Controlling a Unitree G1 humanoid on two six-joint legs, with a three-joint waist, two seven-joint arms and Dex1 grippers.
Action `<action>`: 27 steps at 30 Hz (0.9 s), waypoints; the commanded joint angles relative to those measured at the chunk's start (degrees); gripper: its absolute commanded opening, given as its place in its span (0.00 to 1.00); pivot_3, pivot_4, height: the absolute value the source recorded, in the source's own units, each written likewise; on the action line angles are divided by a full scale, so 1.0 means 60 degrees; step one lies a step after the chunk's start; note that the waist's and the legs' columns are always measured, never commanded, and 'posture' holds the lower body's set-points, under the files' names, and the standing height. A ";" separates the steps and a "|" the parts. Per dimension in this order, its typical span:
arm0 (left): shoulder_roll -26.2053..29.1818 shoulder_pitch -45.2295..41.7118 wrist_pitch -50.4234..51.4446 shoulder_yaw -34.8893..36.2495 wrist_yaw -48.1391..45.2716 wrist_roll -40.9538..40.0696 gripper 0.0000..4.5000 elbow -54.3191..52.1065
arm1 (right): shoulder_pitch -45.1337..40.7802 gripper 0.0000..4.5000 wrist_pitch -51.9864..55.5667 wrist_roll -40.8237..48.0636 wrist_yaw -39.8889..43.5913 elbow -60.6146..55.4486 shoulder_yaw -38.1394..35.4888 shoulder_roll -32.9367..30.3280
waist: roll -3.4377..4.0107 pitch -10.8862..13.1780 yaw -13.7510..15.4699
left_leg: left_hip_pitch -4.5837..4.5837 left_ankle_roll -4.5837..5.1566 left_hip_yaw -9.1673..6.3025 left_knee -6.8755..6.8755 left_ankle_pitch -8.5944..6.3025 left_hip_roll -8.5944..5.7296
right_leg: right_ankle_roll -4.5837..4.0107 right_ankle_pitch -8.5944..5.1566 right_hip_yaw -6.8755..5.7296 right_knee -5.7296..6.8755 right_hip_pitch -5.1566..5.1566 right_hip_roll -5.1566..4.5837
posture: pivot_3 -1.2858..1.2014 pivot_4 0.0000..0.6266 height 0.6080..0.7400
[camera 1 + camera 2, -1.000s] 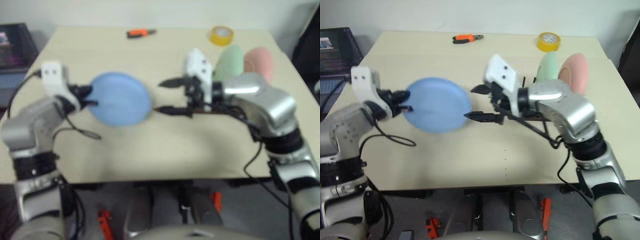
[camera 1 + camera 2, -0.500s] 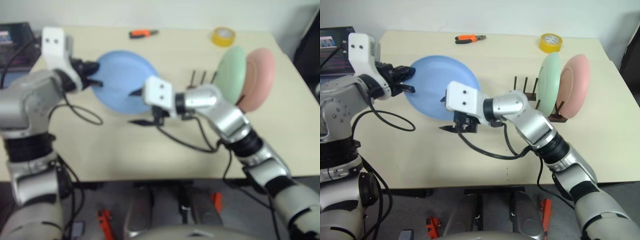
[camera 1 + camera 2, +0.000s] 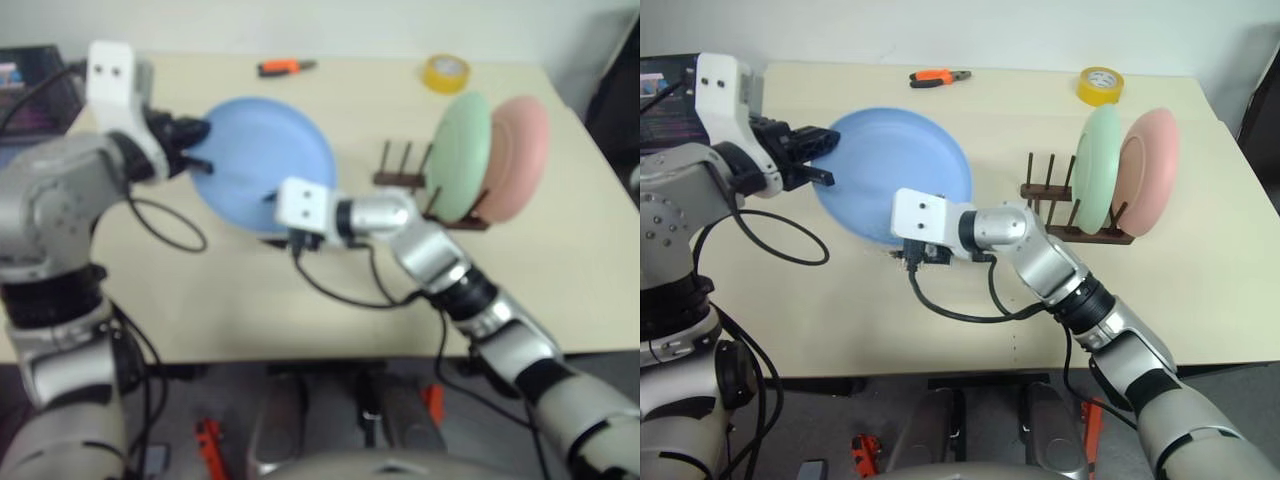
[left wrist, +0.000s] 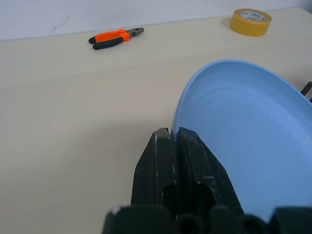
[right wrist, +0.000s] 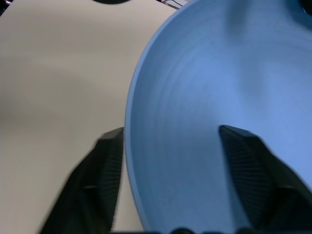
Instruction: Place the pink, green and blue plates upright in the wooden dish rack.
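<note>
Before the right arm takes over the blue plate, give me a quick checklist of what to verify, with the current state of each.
1. Left end effector clamped on the blue plate rim: ok, fingers shut on the edge.
2. Right end effector straddling the plate's rim: ok, one finger on each side.
3. Right end effector closed on the plate: not ok, a gap shows at both fingers.
4. Free slots in the wooden dish rack: ok, bare pegs on the side facing the blue plate.
5. Green plate and pink plate upright in the rack: ok.
6. Pliers and tape roll away from the handover: ok, both at the table's far edge.
</note>
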 commanded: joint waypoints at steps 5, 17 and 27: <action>0.0060 -0.0238 -0.0020 0.0286 0.0070 -0.0104 0.00 -0.0335 | -0.0084 0.10 -0.0335 -0.0200 -0.0058 -0.0040 -0.0415 0.0105 | 0.0000 0.0000 0.0000 | 0.0000 0.0000 -0.0001 0.0000 0.0000 0.0001 | 0.0000 0.0000 0.0000 0.0000 0.0000 0.0000 | 0.52 0.24 1.00; 0.0150 -0.0207 -0.0042 -0.0003 -0.0122 -0.0048 0.00 -0.0519 | -0.0065 0.00 -0.0654 -0.0178 -0.0114 -0.0131 -0.0635 0.0092 | 0.0000 0.0000 -0.0001 | 0.0001 0.0000 -0.0001 0.0001 0.0000 0.0000 | 0.0000 0.0001 0.0000 0.0001 0.0002 0.0000 | 0.52 0.24 1.00; 0.0370 -0.0290 -0.0077 0.0285 -0.0231 -0.0155 0.71 -0.0479 | -0.0015 0.00 -0.0838 -0.0186 -0.0014 -0.0123 -0.0679 0.0202 | -0.0001 0.0000 0.0000 | 0.0004 -0.0001 -0.0001 0.0002 0.0001 -0.0002 | 0.0000 0.0001 0.0002 0.0002 0.0006 -0.0001 | 0.52 0.24 1.00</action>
